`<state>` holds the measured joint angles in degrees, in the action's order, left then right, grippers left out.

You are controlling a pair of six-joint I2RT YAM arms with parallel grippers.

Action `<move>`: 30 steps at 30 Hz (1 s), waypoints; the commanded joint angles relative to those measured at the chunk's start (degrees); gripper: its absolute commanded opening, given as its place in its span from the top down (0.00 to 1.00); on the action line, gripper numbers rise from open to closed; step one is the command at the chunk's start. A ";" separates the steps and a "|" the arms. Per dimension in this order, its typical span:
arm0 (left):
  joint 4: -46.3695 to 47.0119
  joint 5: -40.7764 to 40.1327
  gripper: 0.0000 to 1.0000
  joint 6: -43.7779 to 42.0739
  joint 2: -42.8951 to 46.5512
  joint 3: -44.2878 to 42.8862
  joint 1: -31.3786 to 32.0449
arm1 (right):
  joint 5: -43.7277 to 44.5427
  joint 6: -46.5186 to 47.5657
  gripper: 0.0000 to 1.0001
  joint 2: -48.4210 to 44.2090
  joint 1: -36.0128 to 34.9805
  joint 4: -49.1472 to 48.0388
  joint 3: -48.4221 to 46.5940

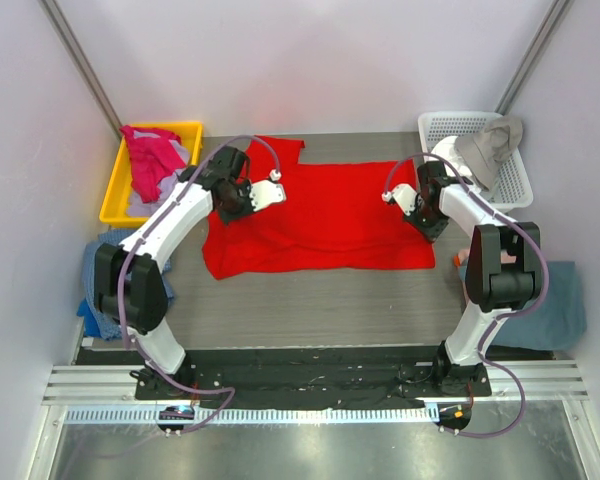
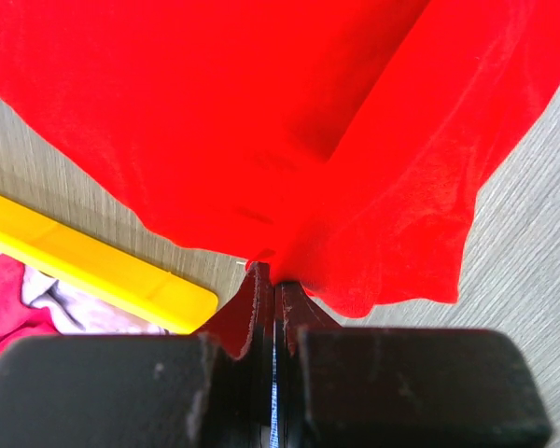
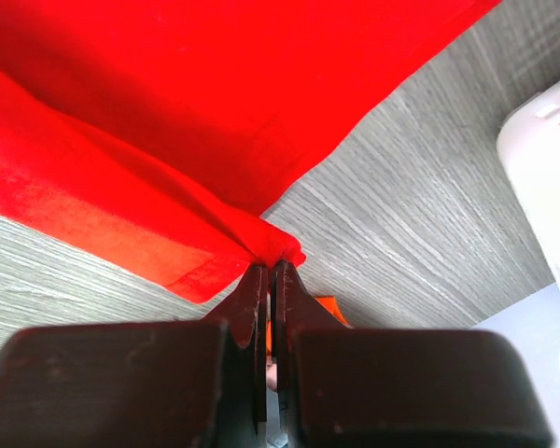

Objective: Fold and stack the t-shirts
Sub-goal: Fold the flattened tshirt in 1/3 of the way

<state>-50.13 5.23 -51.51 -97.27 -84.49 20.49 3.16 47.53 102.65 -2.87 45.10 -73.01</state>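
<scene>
A bright red t-shirt (image 1: 320,225) lies spread flat across the middle of the table. My left gripper (image 1: 226,210) is at its left edge, my right gripper (image 1: 430,222) at its right edge. In the left wrist view the gripper (image 2: 273,275) is shut on a bunched bit of the red cloth (image 2: 261,112), which fans out ahead of the fingertips. The right wrist view shows that gripper (image 3: 271,263) shut on a folded corner of the same shirt (image 3: 187,93), with the hem doubled over just left of the tips.
A yellow bin (image 1: 113,195) at the back left holds a magenta-pink t-shirt (image 1: 150,160); its rim (image 2: 103,271) lies close by the left gripper. A white basket (image 1: 515,185) with grey cloth (image 1: 485,150) stands back right. Blue cloth (image 1: 98,270) lies left, teal cloth (image 1: 555,300) right.
</scene>
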 commanded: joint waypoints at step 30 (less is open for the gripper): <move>-1.20 -1.81 1.00 -3.51 -3.71 -5.78 -3.09 | -0.61 -0.24 0.99 6.15 0.15 3.06 -13.30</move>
<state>-51.24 3.49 -53.91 -101.43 -87.96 18.04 2.83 47.64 108.31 -2.85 46.92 -83.44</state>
